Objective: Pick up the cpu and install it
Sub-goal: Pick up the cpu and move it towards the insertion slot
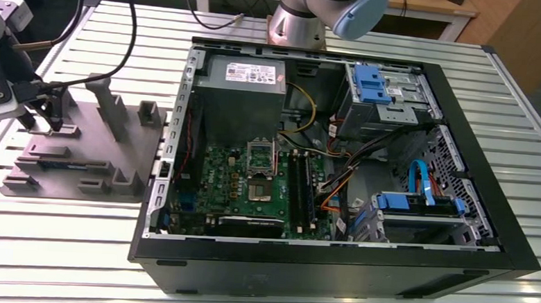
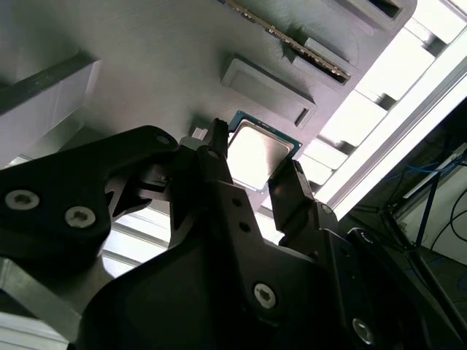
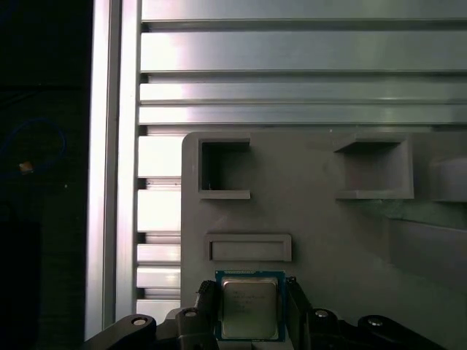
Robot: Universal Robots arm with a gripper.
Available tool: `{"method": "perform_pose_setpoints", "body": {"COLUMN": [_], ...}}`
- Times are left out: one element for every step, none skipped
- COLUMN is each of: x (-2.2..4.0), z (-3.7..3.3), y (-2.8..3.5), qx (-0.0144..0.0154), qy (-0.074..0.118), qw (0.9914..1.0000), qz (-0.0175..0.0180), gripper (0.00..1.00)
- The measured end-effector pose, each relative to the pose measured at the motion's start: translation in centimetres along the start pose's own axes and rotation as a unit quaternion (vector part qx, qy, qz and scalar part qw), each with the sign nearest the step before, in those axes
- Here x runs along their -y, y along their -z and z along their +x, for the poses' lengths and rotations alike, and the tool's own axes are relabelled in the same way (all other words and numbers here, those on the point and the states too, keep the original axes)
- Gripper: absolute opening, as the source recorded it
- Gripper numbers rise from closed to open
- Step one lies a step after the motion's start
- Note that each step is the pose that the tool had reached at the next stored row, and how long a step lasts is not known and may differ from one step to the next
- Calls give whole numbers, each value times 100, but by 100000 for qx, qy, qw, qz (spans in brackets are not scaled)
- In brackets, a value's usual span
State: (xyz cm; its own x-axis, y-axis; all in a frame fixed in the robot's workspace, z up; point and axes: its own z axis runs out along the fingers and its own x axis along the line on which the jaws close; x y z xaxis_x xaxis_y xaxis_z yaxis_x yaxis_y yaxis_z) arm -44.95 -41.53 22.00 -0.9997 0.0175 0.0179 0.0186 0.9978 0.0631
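The tool (image 1: 42, 122) is being held low over the grey fixture plate (image 1: 85, 149), which is being carried by the slatted table (image 1: 62, 238). In both wrist views the cpu (image 3: 249, 310) is being bracketed by the tool (image 3: 249, 302). It is being held flat directly between the tool's two sides, with its shiny metal top facing up. In the second wrist view the cpu (image 2: 261, 152) is being shown lifted clear of the plate's surface. The edges of the chip are being met very closely on both sides. The tool is pinching the cpu.

Just beyond the tool, a shallow rectangular recess (image 3: 248, 248) in the plate is being left unoccupied, and two deeper pockets (image 3: 225, 169) are being seen farther out.

The open computer case (image 1: 339, 266) is lying well apart from the tool, across the table. Its motherboard (image 1: 240, 209) is being exposed, and the socket (image 1: 257, 189) appears to be waiting with nothing seated in it.

The task is being judged as barely begun. The chip is already gripped and lifted, while the carry over to the case and the seating in the socket are both being counted as work not yet done.
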Motion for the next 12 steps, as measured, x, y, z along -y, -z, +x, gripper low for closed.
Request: {"method": "perform_pose_setpoints", "body": {"x": [0,0,0,0,0,-1,-1,-1,-1,-1,-1,-1], "z": [0,0,0,0,0,0,0,0,0,0,0,0], "y": [1,4,5,6,8,10,12,13,15,17,18,21], "qx": [4,1,1,8,4,2,3,5,4,-2,3,2], "qy": [0,-1,1,1,1,2,1,0,3,1,1,2], "qw": [100000,100000,100000,100000,100000,100000,100000,100000,100000,100000,100000,100000], "qz": [-1,-1,0,-3,-2,0,-1,-2,-1,2,-1,-1], "gripper": [47,47,47,47,47,47,47,47,47,47,47,47]}}
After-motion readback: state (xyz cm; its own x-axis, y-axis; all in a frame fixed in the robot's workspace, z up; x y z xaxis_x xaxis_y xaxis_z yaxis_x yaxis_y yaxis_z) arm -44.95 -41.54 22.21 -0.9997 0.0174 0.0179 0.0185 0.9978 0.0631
